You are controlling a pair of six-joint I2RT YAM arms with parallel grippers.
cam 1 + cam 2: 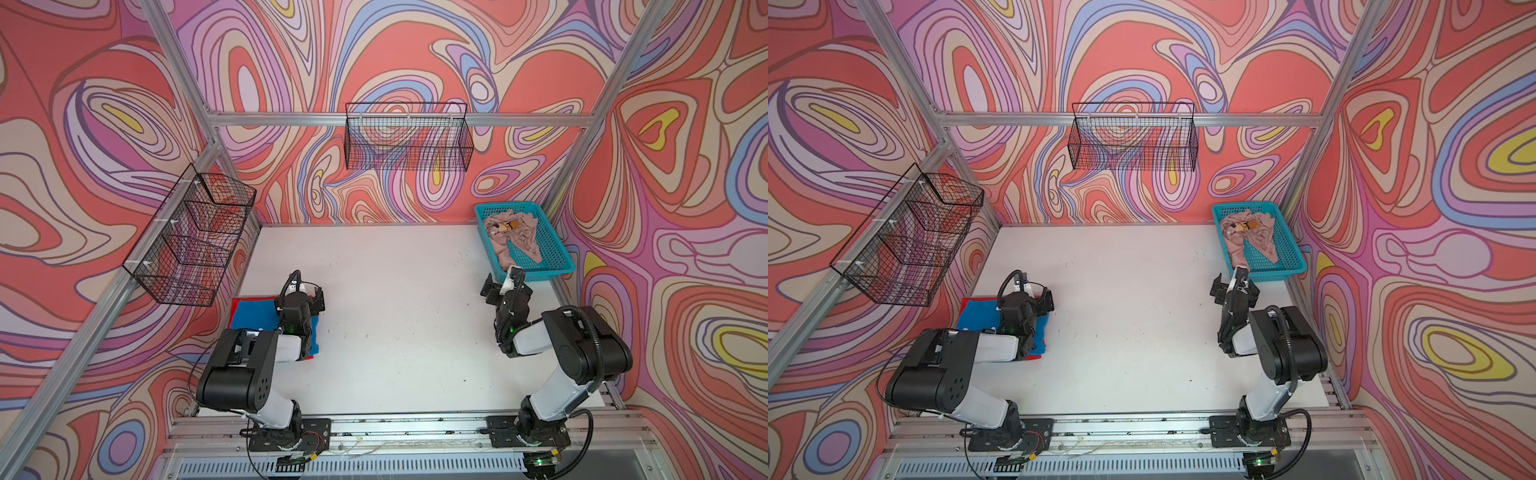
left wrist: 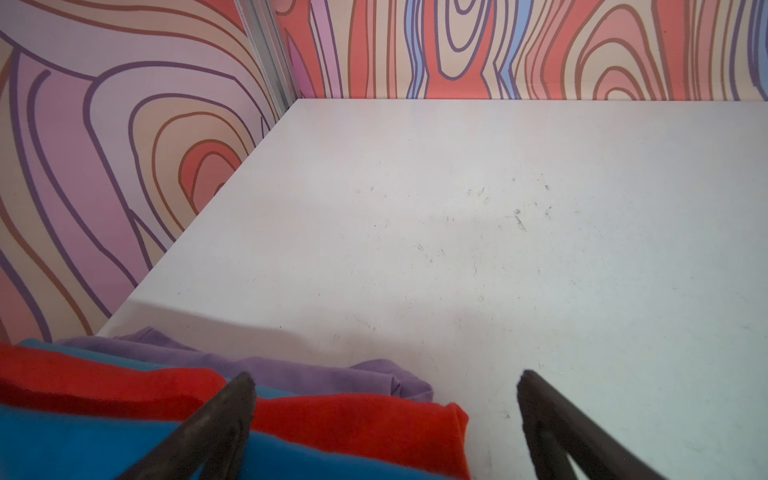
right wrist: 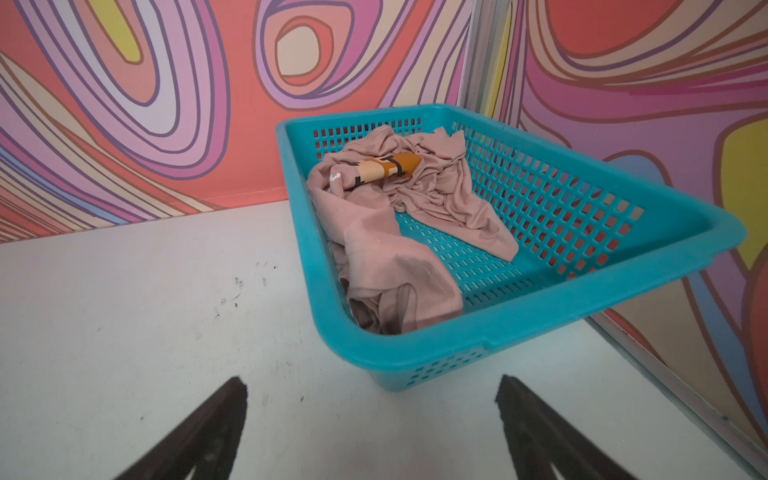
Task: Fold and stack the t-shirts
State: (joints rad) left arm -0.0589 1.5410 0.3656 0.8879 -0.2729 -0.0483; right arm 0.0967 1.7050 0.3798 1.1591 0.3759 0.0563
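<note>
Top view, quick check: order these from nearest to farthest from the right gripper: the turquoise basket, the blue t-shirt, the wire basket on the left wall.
1. Turquoise basket: just ahead of the right gripper, at the far right.
2. Blue t-shirt: far across, on the left.
3. Wire basket: hung on the left wall, beyond and above the shirt.
</note>
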